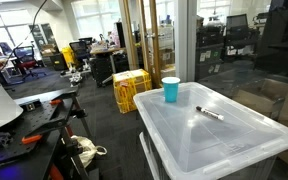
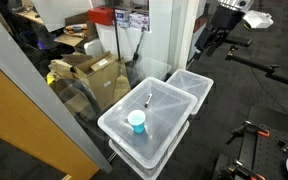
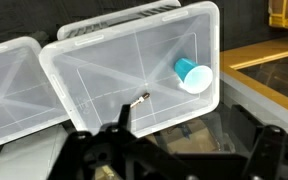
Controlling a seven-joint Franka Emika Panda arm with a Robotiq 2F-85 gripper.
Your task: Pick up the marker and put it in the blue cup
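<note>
Tool (image 3: 184, 140) spread wide in wrist view, marker (image 3: 141, 99) near blue cup (image 3: 192, 74)

Translucent glossy plastic bin lid (image 1: 209, 130) carries a matt blue cup (image 1: 171, 90).

The dark marker (image 1: 210, 113) lies flat, apart from the upright blue cup (image 1: 171, 90).

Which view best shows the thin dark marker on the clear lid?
In an exterior view the thin dark marker lies close, full length visible. In an exterior view the marker looks tiny; the wrist view's marker is small.
</note>
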